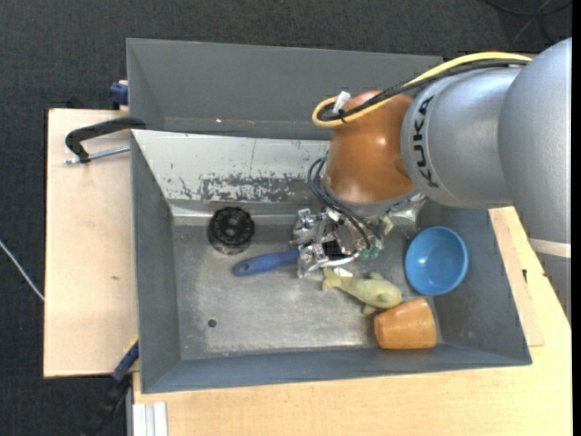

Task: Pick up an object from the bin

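Robot lab: KUKA arm (490, 134), grey bin (254, 321)

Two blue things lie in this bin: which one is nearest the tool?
The long blue-handled utensil, lying flat, with one end right at the tool. The round blue bowl sits clearly apart from it.

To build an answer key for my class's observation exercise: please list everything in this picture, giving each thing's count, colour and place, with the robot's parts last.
bin: 1, grey metal, holds all the loose things
ridged round cap: 1, black, left part of the floor, near the back wall
tool handle: 1, blue, mid-floor, its right end at the gripper
lumpy object: 1, pale yellow-green, just front-right of the gripper
bowl: 1, blue, right side, open side up
cup: 1, orange, on its side, front right, beside the lumpy object
gripper: 1, metal, mid-floor
arm: 1, silver with an orange cover, entering from the right
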